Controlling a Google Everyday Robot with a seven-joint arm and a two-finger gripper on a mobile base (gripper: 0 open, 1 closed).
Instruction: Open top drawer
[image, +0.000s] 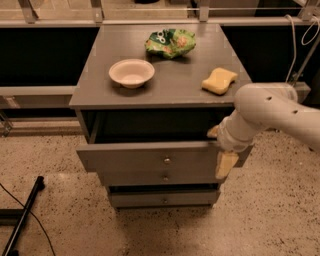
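The top drawer (145, 157) is the widest grey drawer of the cabinet, with a small round knob (166, 160) at its front's centre. It stands pulled out, with a dark gap showing under the cabinet top (165, 90). My gripper (220, 149) is at the right end of the drawer's front. One tan finger (225, 164) hangs in front of the panel and the other tip (214, 132) shows behind its top edge, but the front is not clamped between them. My white arm (272, 107) comes in from the right.
On the cabinet top lie a white bowl (131, 73), a yellow sponge (219, 81) and a green snack bag (170, 43). Two narrower drawers (164, 200) sit below. A black pole (22, 220) lies on the floor at left. Cables (292, 45) hang at right.
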